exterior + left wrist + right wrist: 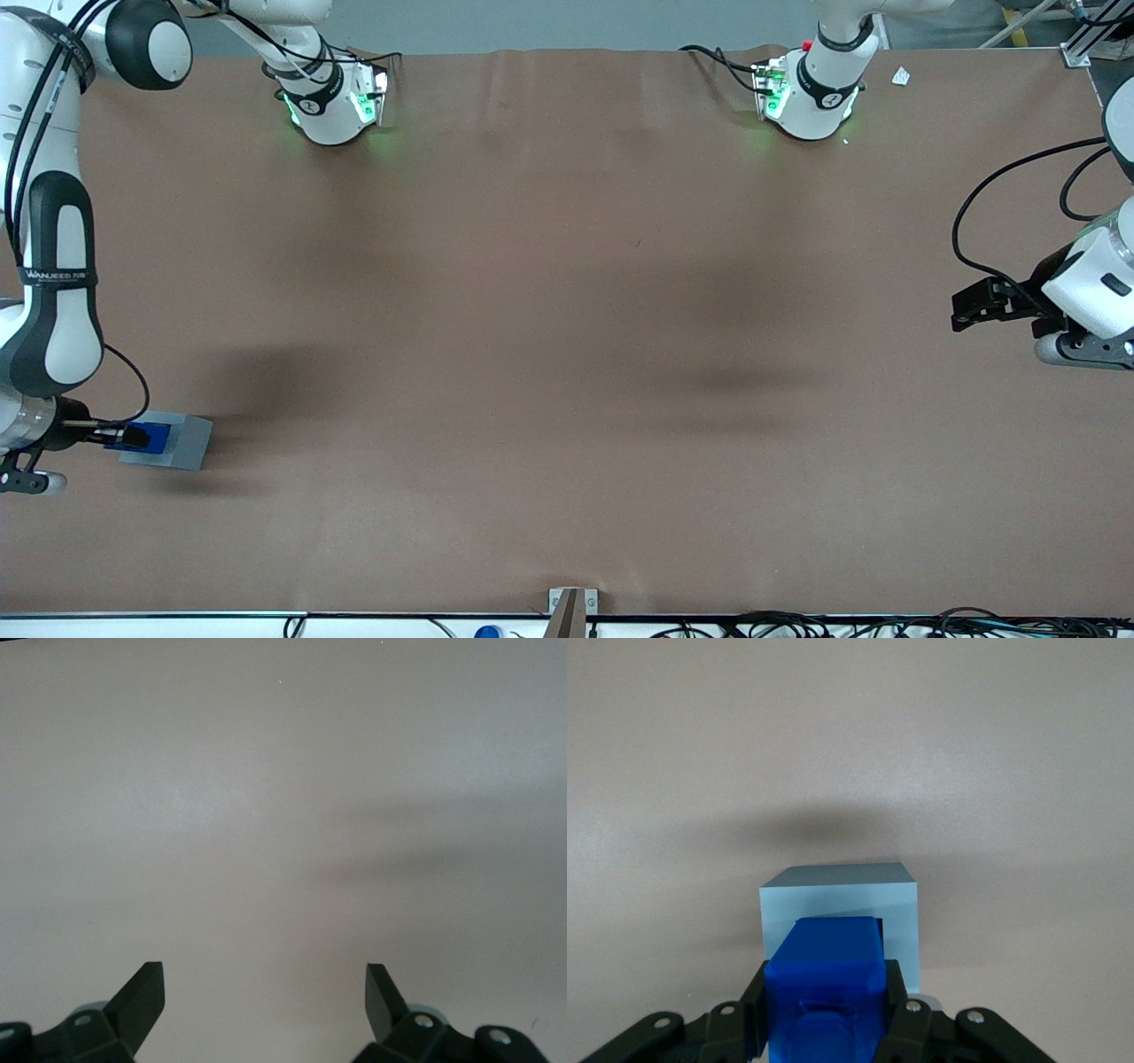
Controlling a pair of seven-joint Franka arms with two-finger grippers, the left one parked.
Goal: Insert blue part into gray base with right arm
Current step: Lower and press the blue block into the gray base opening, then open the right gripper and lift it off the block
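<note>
The gray base [182,440] sits on the brown table at the working arm's end, fairly near the front camera. My right gripper [133,436] is over it, shut on the blue part [152,438], which stands over the base's top face. In the right wrist view the blue part [826,979] is clamped between the black fingers [755,1010] directly above the gray base [837,899], covering most of its top and hiding the recess. I cannot tell whether the blue part touches the base.
The brown table [567,337] stretches wide toward the parked arm's end. Two arm bases [332,102] [811,93] stand at the table edge farthest from the front camera. A small bracket [571,607] sits at the near edge.
</note>
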